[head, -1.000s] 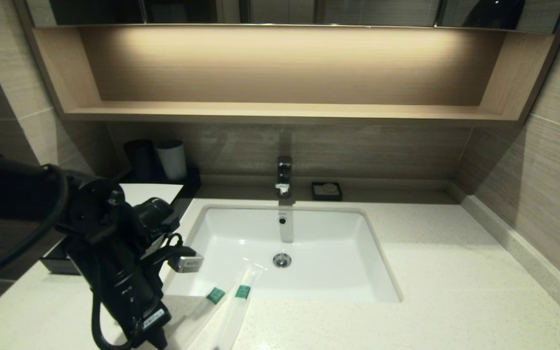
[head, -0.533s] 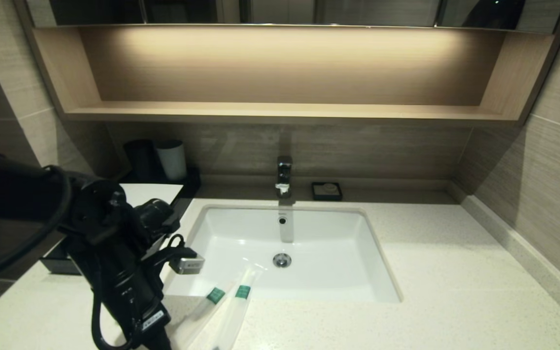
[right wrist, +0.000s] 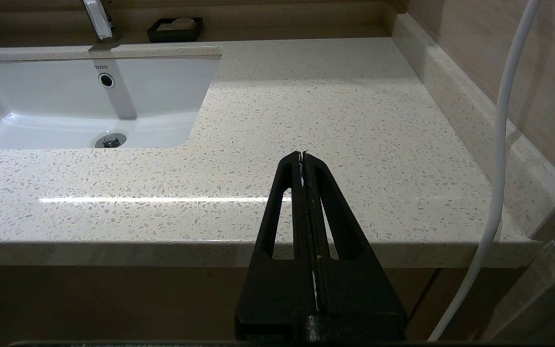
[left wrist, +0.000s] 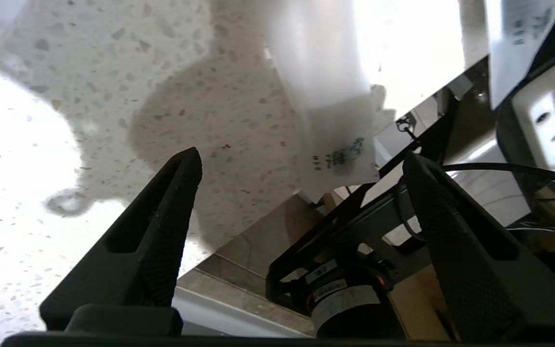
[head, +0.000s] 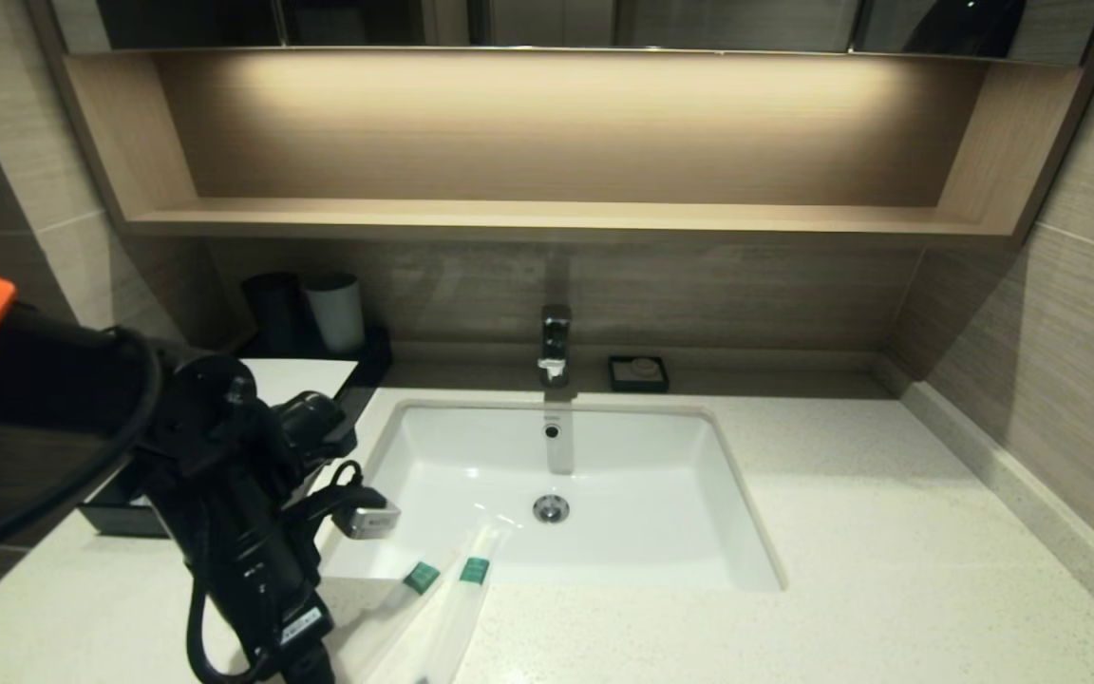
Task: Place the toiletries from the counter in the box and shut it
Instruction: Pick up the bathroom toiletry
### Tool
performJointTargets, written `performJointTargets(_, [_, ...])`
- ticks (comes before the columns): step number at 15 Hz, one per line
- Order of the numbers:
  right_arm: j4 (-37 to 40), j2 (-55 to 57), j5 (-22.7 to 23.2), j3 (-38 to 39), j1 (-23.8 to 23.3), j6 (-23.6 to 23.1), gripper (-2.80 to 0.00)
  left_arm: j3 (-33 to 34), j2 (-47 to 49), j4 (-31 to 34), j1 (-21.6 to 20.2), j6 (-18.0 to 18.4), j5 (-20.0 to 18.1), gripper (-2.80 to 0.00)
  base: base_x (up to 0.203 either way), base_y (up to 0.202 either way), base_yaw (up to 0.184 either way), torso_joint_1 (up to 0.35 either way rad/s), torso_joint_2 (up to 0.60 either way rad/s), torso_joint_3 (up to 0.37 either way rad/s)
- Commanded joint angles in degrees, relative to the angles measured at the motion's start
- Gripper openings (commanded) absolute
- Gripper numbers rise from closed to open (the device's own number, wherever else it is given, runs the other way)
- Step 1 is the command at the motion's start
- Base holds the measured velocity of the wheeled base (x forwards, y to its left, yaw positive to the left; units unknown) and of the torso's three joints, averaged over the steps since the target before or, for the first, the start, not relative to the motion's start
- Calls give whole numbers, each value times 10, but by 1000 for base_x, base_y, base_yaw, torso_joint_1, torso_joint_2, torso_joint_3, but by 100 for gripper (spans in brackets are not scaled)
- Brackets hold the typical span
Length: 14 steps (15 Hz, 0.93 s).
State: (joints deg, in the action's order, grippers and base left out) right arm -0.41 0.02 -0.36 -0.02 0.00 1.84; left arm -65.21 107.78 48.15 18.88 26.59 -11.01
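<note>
Progress: we judge the task barely begun; no sachet is in the box that we can see, and closing it is still to come.
Sachets: two sachets (head: 438, 617) lie side by side on the surface (head: 794, 627) at its front edge, their green-banded ends reaching over the rim of the sink (head: 661, 494). A third we cannot make out in the head view. In the left wrist view one sachet end (left wrist: 335, 140) with printed marks pokes past the surface edge.
Box: the box (head: 295, 375) sits at the back left, mostly hidden behind our left arm; only part of its white top and a black edge show, so we cannot tell if it is open.
Left pincer: our left pincer (left wrist: 301, 168) is released, jaws spread wide, hanging just above the surface near that sachet end and touching nothing.
Right pincer: our right pincer (right wrist: 303, 161) is clenched on nothing, parked low before the surface's front edge, right of the sink.
Left to do: grasp each sachet, carry it to the box, then close the box.
Change: against the earlier frames our left arm has shifted a little right and lower toward the sachets; sachets and box lie as before.
</note>
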Motion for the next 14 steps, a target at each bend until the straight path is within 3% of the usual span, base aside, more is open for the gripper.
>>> performJointTargets(1, [0, 1, 0, -1, 0, 0, -280, -1, 3, 2, 0, 1, 5, 0, 0, 0, 0, 0, 0, 0])
performJointTargets(14, [0, 1, 0, -1, 0, 0, -280, -12, 15, 0, 6, 11, 29, 0, 0, 0, 0, 0, 0, 0])
